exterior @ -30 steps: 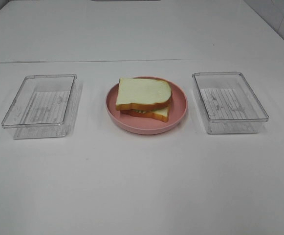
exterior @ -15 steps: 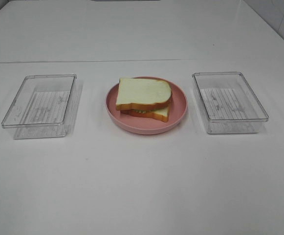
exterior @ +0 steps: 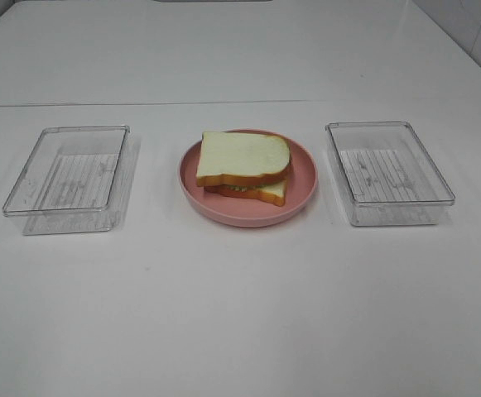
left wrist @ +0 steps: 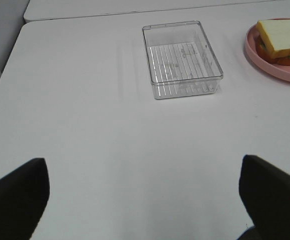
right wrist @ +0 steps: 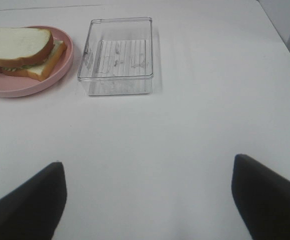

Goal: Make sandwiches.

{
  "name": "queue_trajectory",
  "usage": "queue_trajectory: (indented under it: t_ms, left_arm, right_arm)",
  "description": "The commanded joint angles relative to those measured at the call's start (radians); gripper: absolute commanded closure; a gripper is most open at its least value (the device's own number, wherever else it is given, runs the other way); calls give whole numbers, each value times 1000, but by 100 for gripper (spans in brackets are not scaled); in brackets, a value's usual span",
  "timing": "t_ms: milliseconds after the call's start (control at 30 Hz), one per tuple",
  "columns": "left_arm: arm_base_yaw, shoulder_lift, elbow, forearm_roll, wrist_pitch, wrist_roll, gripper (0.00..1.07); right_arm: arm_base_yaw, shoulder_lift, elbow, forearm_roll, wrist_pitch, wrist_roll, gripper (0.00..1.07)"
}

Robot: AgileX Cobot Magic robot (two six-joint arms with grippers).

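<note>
Your sandwich [exterior: 244, 168] sits assembled on the pink plate [exterior: 302, 187], top bread slice [exterior: 242, 157] skewed a little over the bottom slice [exterior: 269, 193], with a sliver of green lettuce [right wrist: 16, 65] peeking out between them; any other filling is hidden from here, so you can't confirm it. One clear plastic tray [exterior: 66, 176] lies well apart from the plate on its left, and a second tray [exterior: 387, 172] stands close to the plate on its right, both holding nothing but their ribbed floors. Your left gripper [left wrist: 145, 200] hangs over bare white table [exterior: 240, 314] on the near side of the left tray, jaws spread wide, gripping nothing. Your right gripper [right wrist: 147, 197] does likewise on the near side of the right tray, fingers [right wrist: 267, 200] wide apart and empty.
</note>
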Motion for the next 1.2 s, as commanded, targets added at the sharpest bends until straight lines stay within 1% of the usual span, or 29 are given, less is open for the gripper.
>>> queue_trajectory:
  t_ms: [33,1200]
  left_arm:
    - [1,-18,4,4,-6,-4,9]
    - [1,-20,4,4,-6,-4,9]
  right_arm:
    - [-1,-32,2,2,-10,-10,23]
    - [-1,-32,2,2,-10,-10,23]
